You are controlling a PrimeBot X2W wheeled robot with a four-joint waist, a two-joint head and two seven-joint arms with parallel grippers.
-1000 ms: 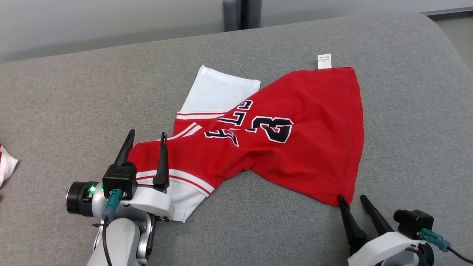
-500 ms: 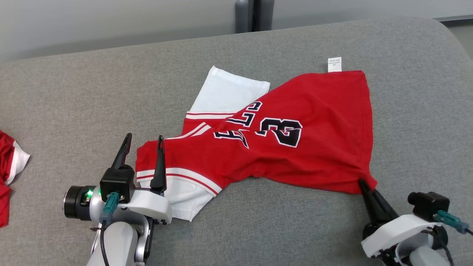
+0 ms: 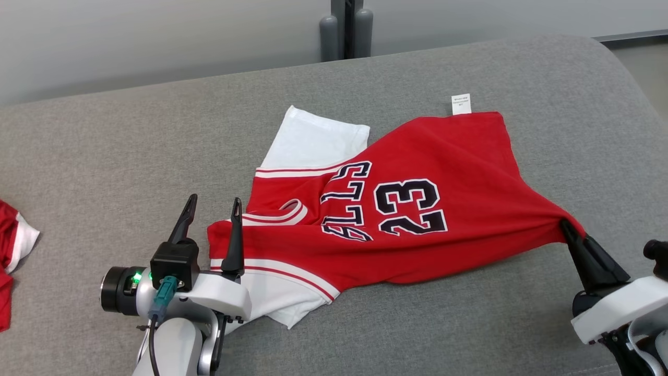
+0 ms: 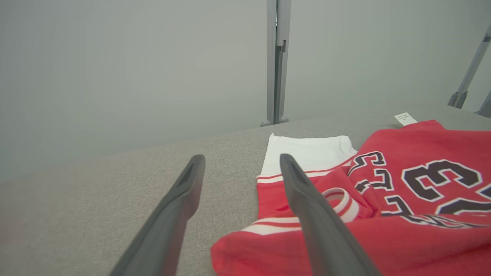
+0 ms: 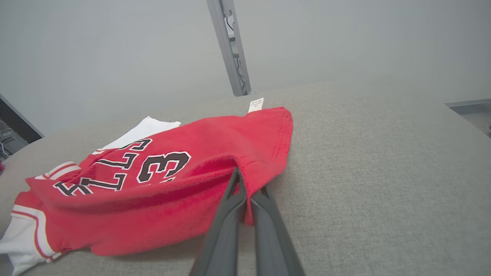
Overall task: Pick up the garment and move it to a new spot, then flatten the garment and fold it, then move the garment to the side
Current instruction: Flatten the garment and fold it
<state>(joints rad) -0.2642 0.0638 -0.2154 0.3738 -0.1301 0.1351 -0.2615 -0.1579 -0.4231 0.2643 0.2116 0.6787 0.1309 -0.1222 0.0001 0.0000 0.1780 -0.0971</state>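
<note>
The garment (image 3: 443,156), a red jersey with white sleeves, black-and-white "23" and a small white tag (image 3: 461,104), lies rumpled on the grey padded surface (image 3: 104,146). My right gripper (image 3: 566,228) is shut on the garment's lower right corner and stretches the cloth toward the right; in the right wrist view its closed fingers (image 5: 238,199) pinch the red hem of the garment (image 5: 199,153). My left gripper (image 3: 214,206) stands open at the garment's left end, its right finger over the red shoulder. In the left wrist view, the left gripper (image 4: 239,163) holds nothing beside the garment (image 4: 383,199).
Another red garment with a white edge (image 3: 13,245) lies at the surface's far left edge. Grey posts (image 3: 344,28) stand behind the surface against a pale wall. The surface's rounded corner is at the back right.
My right gripper has shut on the garment's lower right corner and pulled it right, spreading the cloth so the "23" shows flatter. The head camera has also shifted. The left gripper stays open.
</note>
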